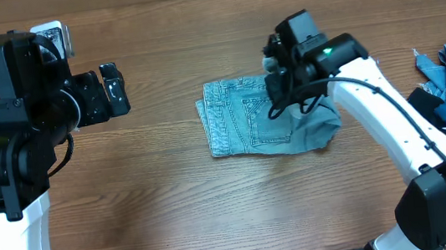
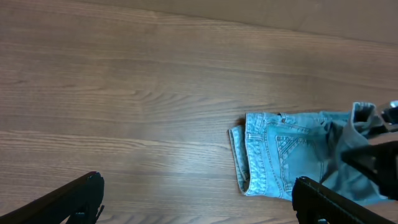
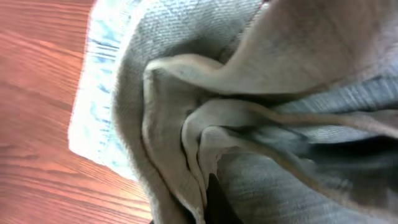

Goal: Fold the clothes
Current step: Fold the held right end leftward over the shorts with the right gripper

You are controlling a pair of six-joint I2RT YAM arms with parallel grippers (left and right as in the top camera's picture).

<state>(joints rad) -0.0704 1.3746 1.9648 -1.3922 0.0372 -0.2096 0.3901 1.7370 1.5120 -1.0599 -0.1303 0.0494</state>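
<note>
The jeans (image 1: 249,128) lie on the counter (image 1: 175,223), long axis left to right. The right jaws are closed, apparently clamped on a bunched fold at the near end directly beneath them. The left jaws stand apart, with the garment well off to their right, so the right arm is nearer.

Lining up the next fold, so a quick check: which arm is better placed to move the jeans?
Right. The right gripper is shut on the jeans, with denim bunched and lifted at their right end. The left gripper hangs open over the table, apart from the jeans.
</note>
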